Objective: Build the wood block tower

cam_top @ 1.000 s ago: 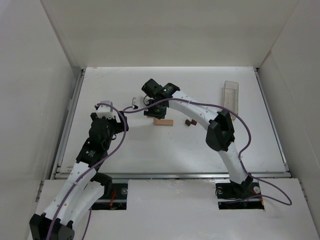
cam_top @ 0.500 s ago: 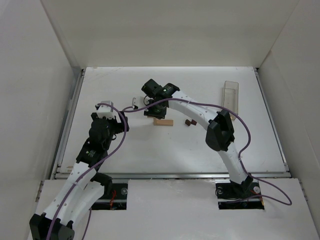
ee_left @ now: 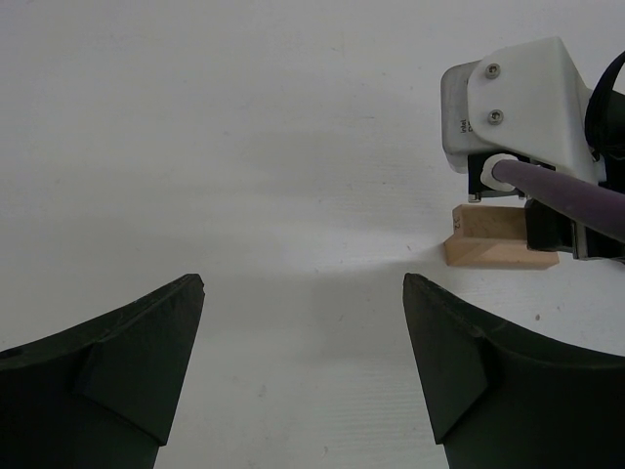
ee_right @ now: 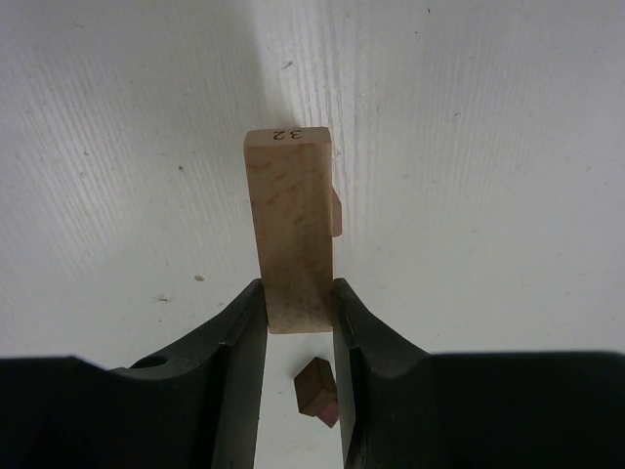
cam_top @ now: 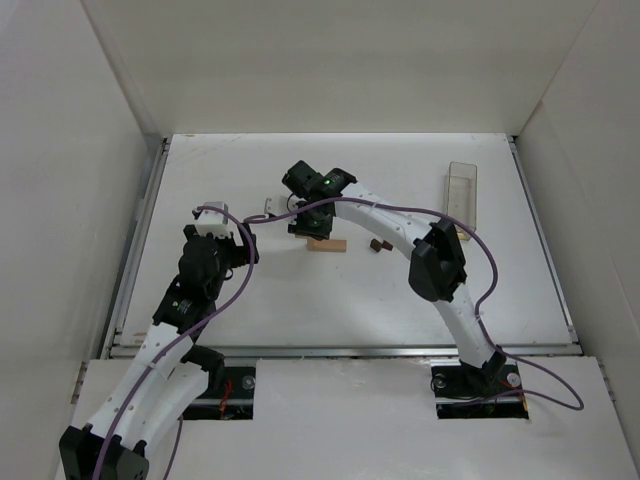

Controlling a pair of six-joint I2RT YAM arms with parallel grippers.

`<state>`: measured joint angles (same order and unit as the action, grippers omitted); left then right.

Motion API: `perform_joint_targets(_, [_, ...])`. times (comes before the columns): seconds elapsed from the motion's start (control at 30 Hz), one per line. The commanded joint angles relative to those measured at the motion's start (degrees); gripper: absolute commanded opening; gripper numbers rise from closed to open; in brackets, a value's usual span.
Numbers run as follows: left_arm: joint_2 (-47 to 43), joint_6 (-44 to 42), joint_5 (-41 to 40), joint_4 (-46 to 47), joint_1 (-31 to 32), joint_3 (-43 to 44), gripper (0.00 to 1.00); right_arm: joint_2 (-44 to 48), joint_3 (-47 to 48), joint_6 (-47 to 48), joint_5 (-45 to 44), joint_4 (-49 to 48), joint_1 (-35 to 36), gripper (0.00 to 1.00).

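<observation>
At mid-table, my right gripper (ee_right: 299, 291) pinches a tan bar (ee_right: 288, 215) — I see my left gripper (ee_left: 303, 285) spread wide over the table (ee_left: 244, 147).

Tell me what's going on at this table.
The right gripper is shut on one end of a light tan wooden block, held low over the table. Another tan piece peeks out beside it. A small dark brown piece lies on the table near the fingers. The left gripper hangs open and empty nearby, facing that block. A clear plastic box sits off to the right. No tower is visible yet.
</observation>
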<state>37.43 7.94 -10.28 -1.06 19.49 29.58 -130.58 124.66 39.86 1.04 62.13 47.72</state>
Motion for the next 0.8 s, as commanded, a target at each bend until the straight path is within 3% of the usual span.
perform_joint_targets(0.0, [-0.25, -0.30, 0.44, 3.43, 0.20, -0.67, 0.81, -0.20, 0.23, 0.75, -0.34, -1.31, 0.62, 0.02])
perform_joint_targets(0.77, [-0.25, -0.30, 0.97, 3.43, 0.20, -0.67, 0.81, 0.33, 1.37, 1.28, 1.86, -1.84, 0.09, 0.01])
